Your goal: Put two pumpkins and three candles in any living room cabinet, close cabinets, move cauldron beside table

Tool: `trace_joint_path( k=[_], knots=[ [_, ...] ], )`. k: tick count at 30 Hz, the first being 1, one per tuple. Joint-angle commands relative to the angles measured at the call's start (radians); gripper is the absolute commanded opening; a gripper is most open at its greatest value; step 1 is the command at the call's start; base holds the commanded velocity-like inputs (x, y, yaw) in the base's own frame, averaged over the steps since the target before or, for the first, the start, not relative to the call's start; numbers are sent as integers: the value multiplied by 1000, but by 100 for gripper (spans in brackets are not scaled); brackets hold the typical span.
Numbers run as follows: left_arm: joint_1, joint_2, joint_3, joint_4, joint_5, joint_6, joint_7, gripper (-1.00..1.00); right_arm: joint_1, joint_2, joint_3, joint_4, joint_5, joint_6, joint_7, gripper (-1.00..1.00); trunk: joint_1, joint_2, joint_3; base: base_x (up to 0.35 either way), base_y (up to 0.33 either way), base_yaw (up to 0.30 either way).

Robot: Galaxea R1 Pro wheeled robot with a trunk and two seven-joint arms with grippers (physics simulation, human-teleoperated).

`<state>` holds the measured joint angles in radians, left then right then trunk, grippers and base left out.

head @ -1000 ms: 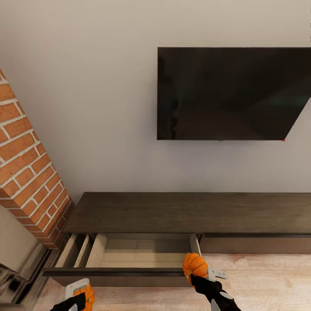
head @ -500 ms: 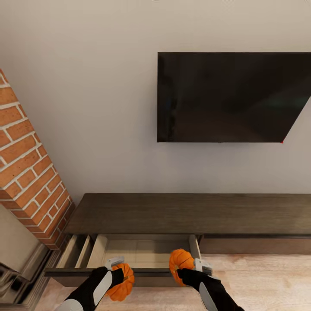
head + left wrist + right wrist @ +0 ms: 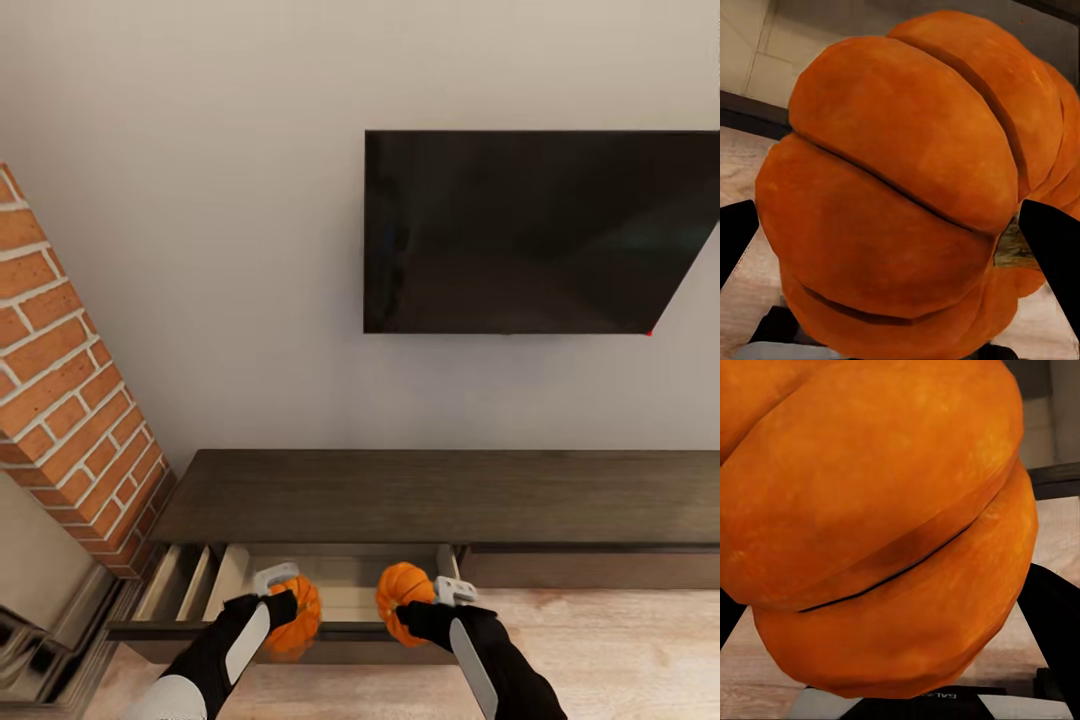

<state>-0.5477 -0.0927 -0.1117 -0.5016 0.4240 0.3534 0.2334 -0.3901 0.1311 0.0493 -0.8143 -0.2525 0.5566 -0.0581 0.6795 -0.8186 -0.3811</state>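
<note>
Fingers (image 3: 1054,259) of the left gripper (image 3: 283,592) pinch one pumpkin (image 3: 296,618) while the right gripper (image 3: 432,598) clamps the other pumpkin (image 3: 402,593), both poised over the front edge of the open drawer (image 3: 340,585) in the dark cabinet (image 3: 440,495), below a wall television (image 3: 540,232).

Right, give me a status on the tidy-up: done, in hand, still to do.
Done: one drawer of the long dark-brown wooden cabinet is pulled open, its pale inside bare where it shows.
In hand: the left gripper and right gripper each hold a bright-orange ribbed pumpkin over the drawer's front edge.
Left: release both pumpkins inside, stow three candles, shut the cabinet, place the cauldron by the table.
</note>
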Motion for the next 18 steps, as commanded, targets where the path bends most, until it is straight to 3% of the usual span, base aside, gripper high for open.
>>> trace_joint_path(
  k=[1, 5, 10, 18],
  knots=[
    [0, 1, -7, -18, 12, 0, 10, -100, 0, 0, 2, -2, -8, 7, -6, -100, -4, 6, 2, 0, 0, 0],
    [-1, -11, -6, -90, 13, -12, 12, -100, -1, 6, 3, -1, -7, 11, -6, -100, -19, 34, 14, 0, 0, 0],
    [-1, -13, -3, -102, 14, -19, 24, -100, 0, 10, 3, -1, -4, 17, -6, -100, -38, 69, 30, 0, 0, 0],
    [-2, -12, -5, -113, 13, -59, 24, -100, -32, 15, 2, -8, -8, 23, -10, -100, -38, 69, 30, 8, 0, 0]
  ],
)
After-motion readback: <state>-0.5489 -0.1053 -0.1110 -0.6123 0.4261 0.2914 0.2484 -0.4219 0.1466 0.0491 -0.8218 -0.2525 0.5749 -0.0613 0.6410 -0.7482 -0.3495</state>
